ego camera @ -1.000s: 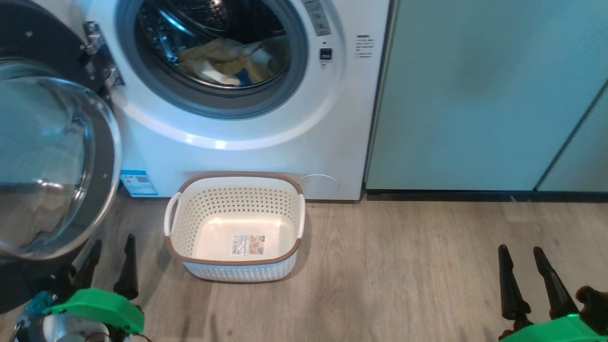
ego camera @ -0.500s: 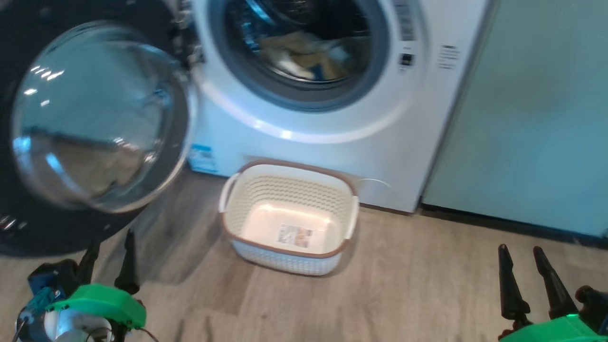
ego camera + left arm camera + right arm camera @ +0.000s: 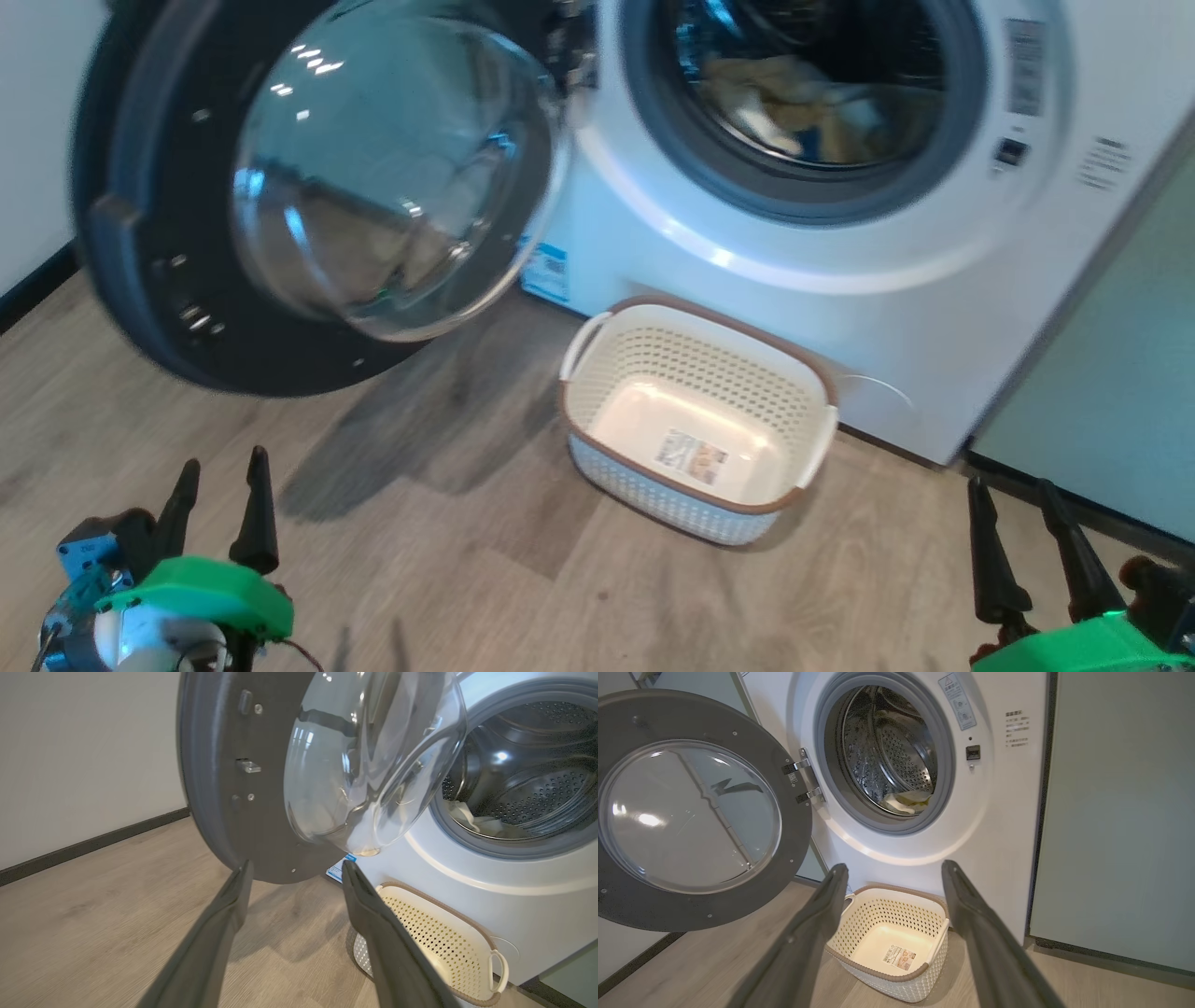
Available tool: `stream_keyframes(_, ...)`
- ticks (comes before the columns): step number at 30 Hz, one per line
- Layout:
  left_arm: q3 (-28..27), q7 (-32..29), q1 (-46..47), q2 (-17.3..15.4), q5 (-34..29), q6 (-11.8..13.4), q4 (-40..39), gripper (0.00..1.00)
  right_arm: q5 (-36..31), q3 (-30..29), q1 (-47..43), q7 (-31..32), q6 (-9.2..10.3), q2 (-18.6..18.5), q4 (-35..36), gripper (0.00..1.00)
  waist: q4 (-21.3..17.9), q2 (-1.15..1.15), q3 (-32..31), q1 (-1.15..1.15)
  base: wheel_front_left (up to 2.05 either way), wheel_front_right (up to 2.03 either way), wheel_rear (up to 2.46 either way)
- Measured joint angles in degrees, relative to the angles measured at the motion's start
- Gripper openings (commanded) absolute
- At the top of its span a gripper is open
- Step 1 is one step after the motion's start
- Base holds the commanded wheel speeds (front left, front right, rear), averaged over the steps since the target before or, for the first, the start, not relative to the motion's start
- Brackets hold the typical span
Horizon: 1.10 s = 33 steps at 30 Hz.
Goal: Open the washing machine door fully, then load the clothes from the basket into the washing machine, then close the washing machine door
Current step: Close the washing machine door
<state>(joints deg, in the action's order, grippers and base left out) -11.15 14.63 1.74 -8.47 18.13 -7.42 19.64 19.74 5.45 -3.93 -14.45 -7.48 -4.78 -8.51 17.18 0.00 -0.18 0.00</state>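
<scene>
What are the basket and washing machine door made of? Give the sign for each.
Basket: apparently moulded plastic, cream; even rows of holes, brown rim. Washing machine door: clear glossy bowl, glass or plastic, with sharp highlights; dark matte surround.

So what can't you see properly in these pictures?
- Head view: the clothes in the washing machine are blurred, so I can't count them.
- Right wrist view: the print on the label in the basket is too small to read.
- Left wrist view: the washing machine door covers part of the drum.
</scene>
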Motion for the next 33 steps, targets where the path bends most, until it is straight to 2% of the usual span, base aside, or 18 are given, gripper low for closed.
stream_keyframes(8,-0.1,0.0,0.8,0.5,-0.4,0.0,-0.1,1.00,0.0,0.1,0.8,0.0,0.00,-0.2,0.1,1.00,5.5,0.00,0.3,0.00,0.00,0.00,0.00)
stream_keyframes(17,-0.1,0.0,0.8,0.9,-0.4,0.0,0.0,1.00,0.0,0.2,0.7,0.0,0.00,-0.2,0.1,1.00,9.3,0.00,-0.3,0.00,0.00,0.00,0.00)
stream_keyframes(25,-0.8,0.0,0.8,0.8,0.4,0.0,-0.1,1.00,0.0,0.3,0.7,0.0,0.00,-0.2,-0.1,1.00,10.5,0.00,-1.1,0.00,0.00,0.00,0.00)
stream_keyframes(33,-2.8,0.0,0.7,0.8,5.8,0.0,-0.9,1.00,0.0,0.8,0.6,0.0,0.00,0.0,-0.2,1.00,10.1,0.00,-1.3,0.00,0.00,0.00,0.00)
